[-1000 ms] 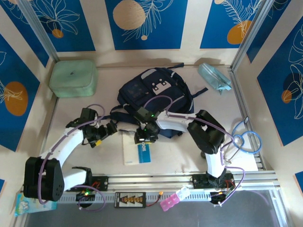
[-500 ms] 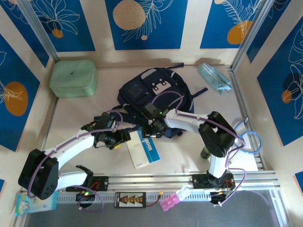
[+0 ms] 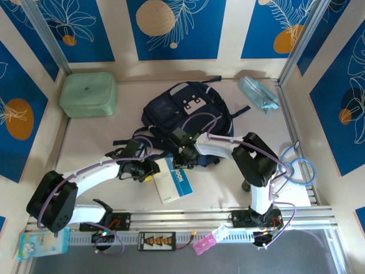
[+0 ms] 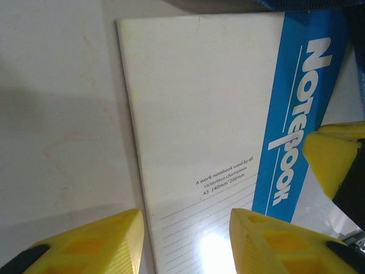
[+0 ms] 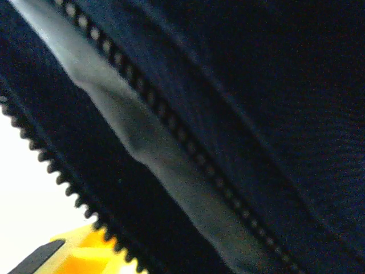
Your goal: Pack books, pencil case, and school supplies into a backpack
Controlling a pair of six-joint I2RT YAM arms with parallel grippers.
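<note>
The left jaws stand open, pointed down over the long edge of a white notebook (image 4: pixel 199 114) with a blue band reading "NOTEBOOK": one yellow finger (image 4: pixel 85 245) hangs over the bare surface (image 3: pixel 97 148) and the other over the cover, so the edge runs between them. Whether either finger touches the cover I cannot tell. From above, the notebook lies flat and turned at an angle just in front of the navy backpack (image 3: pixel 182 111), with its far end at the backpack's near edge. The right jaws are at that same edge, close beside the left ones, and whether they are open or closed on anything I cannot tell. The right wrist view has dark fabric, a zipper line and a strip of grey lining close up, with one yellow finger (image 5: pixel 85 251) at the bottom corner. The backpack lies in the middle of the surface. The pale-blue pencil case (image 3: pixel 258 93) lies near the far right corner, well apart from it, and a mint-green case (image 3: pixel 88 94) sits at the far left.
</note>
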